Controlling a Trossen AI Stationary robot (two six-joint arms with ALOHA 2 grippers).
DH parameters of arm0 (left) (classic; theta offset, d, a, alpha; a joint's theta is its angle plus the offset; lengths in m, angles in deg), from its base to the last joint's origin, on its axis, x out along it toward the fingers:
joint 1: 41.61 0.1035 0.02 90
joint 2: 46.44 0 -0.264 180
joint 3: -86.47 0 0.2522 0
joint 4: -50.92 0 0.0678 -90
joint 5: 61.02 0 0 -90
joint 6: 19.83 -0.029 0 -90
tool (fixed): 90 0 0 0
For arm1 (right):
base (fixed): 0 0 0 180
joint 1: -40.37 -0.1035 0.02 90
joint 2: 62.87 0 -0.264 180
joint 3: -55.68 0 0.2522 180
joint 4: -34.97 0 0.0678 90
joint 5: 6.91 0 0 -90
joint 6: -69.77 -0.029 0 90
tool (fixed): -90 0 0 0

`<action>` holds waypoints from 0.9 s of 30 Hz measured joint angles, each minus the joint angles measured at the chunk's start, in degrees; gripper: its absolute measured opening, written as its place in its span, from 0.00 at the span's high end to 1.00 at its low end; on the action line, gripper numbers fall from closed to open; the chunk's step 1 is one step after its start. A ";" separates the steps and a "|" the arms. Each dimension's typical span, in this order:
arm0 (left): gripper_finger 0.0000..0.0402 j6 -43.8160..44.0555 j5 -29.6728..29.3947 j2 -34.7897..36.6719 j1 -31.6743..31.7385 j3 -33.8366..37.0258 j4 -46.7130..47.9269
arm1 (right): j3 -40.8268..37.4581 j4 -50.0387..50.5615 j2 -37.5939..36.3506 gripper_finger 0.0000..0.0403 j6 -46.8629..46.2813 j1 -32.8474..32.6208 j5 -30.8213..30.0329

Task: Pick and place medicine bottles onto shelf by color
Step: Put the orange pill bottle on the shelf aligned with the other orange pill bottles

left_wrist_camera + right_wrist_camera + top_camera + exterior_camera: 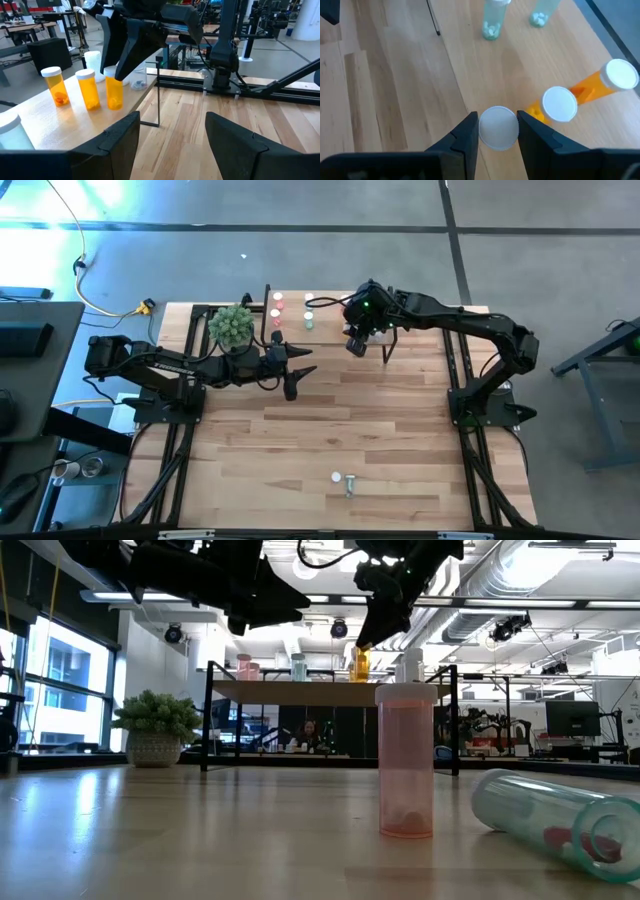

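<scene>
Right hand point(497, 131): you have it over the shelf point(45, 120), fingers pinching the white cap of an orange bottle point(114, 92) that stands beside two other orange bottles point(87, 89).
Left hand point(172, 137): spread, holding nothing, above the desk point(330, 430) just beside the shelf.
Near desk edge: one pink bottle point(405, 762) upright, one pale green bottle point(555, 815) lying on its side.
Plant point(231, 326): beside the shelf.

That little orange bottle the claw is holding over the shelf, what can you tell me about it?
The orange bottle is a small see-through amber plastic cylinder with a round ribbed white cap. It stands upright on the shelf, last in a row with two other orange bottles. The right gripper comes from above, its two dark fingers pressed against the cap's sides. A few pills seem to lie at its bottom.
</scene>
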 joint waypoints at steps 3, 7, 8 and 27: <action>0.47 0.00 0.01 0.00 0.00 0.00 0.00 | 0.04 -0.46 0.39 0.74 -0.01 0.01 0.24; 0.47 0.00 0.02 0.00 0.00 0.00 -0.01 | 0.73 -0.69 1.17 0.74 -0.48 0.84 2.96; 0.47 -0.01 0.02 0.00 0.00 0.00 -0.01 | 1.14 -0.06 1.31 0.74 -1.11 1.12 3.54; 0.47 -1.01 -0.20 0.00 0.00 0.00 0.01 | 4.83 4.78 4.50 0.74 -2.11 1.81 4.27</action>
